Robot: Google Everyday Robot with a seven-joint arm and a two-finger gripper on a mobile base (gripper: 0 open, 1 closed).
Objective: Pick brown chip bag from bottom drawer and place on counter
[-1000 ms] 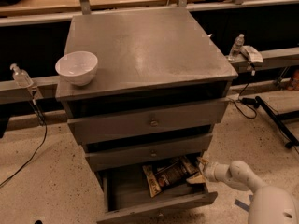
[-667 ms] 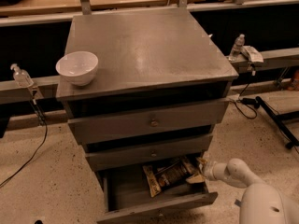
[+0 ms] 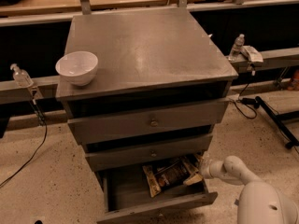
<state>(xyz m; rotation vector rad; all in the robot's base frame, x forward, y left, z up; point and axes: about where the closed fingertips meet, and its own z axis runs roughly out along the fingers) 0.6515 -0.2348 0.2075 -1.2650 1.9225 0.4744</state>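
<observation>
The crinkly dark-brown chip bag with cream-tan ends (image 3: 170, 174) lies slanted in the right half of the open, shallow grey bottom drawer (image 3: 159, 210). Its right end sits close to the drawer's side. The robot's white arm reaches in from the right, and the tool (image 3: 202, 168) sits at that right end of the bag, touching it or very nearly so. The tool is spread, not closed on the film. The bag looks light, soft and slippery, with air and brittle chips inside, so a hard squeeze on its belly would likely crush the contents. The flat crimped end seam seems the safest place to hold. The scuffed grey tabletop (image 3: 145, 50) above carries a round white bowl (image 3: 77, 67) near its front left corner.
</observation>
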